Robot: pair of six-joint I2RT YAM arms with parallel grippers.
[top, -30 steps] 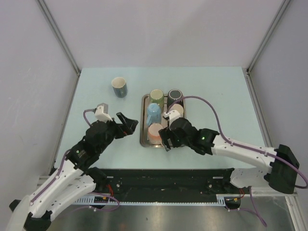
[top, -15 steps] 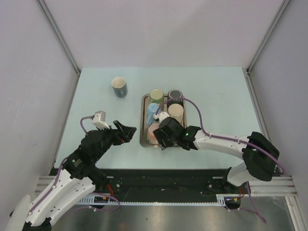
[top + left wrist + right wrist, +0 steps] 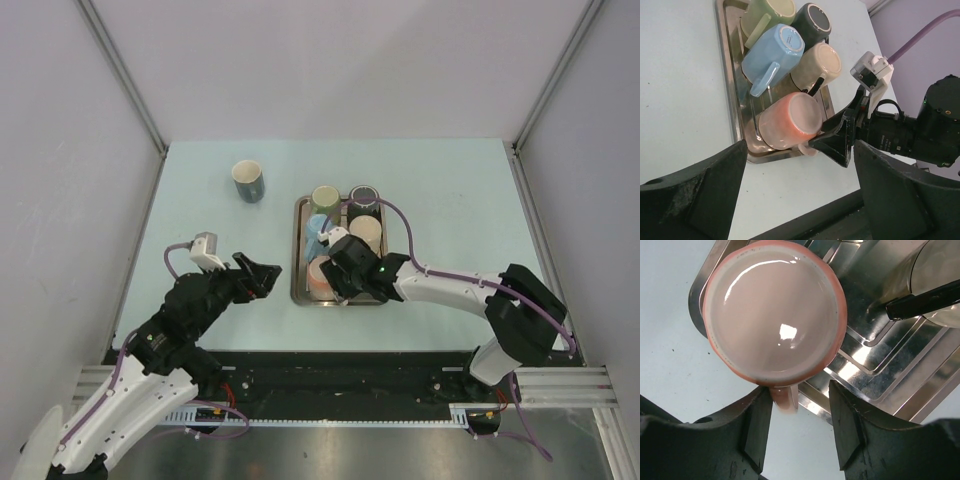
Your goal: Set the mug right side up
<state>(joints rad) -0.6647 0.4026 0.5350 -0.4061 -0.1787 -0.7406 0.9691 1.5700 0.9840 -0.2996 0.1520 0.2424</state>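
Observation:
A salmon-pink mug (image 3: pixel 322 275) stands upside down in the near-left corner of the steel tray (image 3: pixel 297 250), base up (image 3: pixel 775 315). Its handle (image 3: pixel 785 397) points over the tray's near rim. My right gripper (image 3: pixel 801 400) straddles that handle with its jaws partly closed. The left finger (image 3: pixel 757 425) touches the handle, and the right finger (image 3: pixel 845 425) stands apart from it. In the top view the right gripper (image 3: pixel 338 280) sits at the mug's near-right side. Left of the tray my left gripper (image 3: pixel 262 275) hovers wide open and empty, facing the mug (image 3: pixel 790 125).
The tray also holds a light-blue mug (image 3: pixel 318 232) upside down, a green mug (image 3: pixel 325 198), a dark mug (image 3: pixel 363 196) and a cream mug (image 3: pixel 366 232). A dark-rimmed mug (image 3: pixel 248 180) stands upright on the table at the back left.
My right arm has reached in toward the pink mug and its jaws have narrowed around the handle. The left arm has drawn back a little toward the near left.

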